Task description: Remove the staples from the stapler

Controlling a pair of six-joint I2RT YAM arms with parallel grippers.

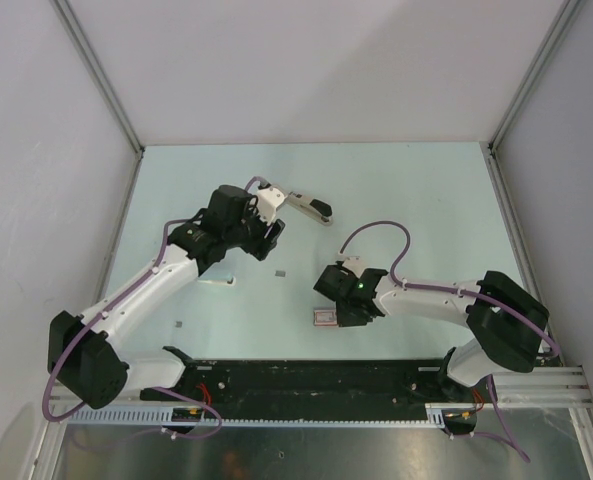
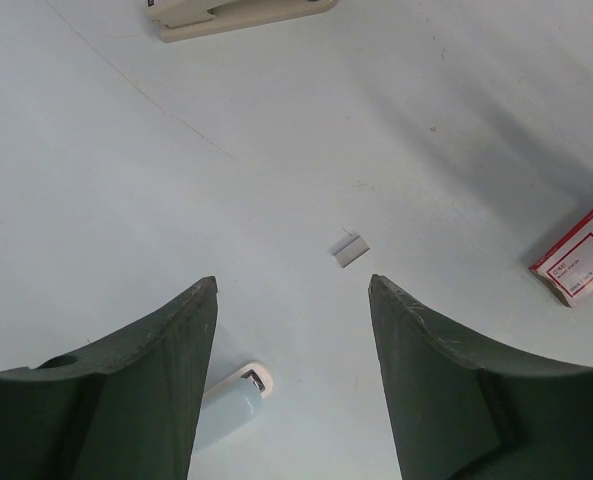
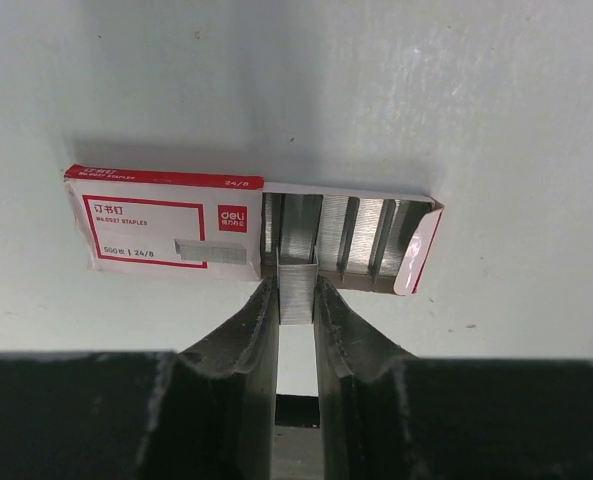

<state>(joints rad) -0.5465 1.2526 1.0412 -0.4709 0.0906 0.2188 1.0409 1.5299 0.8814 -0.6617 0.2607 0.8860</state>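
The stapler (image 1: 308, 205), cream with a black end, lies on the table just beyond my left gripper (image 1: 272, 234); the left wrist view shows the stapler (image 2: 238, 12) at its top edge. My left gripper (image 2: 293, 285) is open and empty above the table. A short loose strip of staples (image 2: 349, 248) lies ahead of it, the same strip of staples (image 1: 281, 273) showing between the arms. My right gripper (image 3: 297, 288) is shut on another strip of staples (image 3: 297, 285), held at the open end of the staple box (image 3: 166, 220).
The pink-and-white staple box (image 1: 325, 318) lies near the front edge and holds several rows of staples (image 3: 361, 235). A pale blue block (image 2: 231, 405) sits under my left fingers (image 2: 156, 370). A small grey bit (image 1: 181, 323) lies at the front left.
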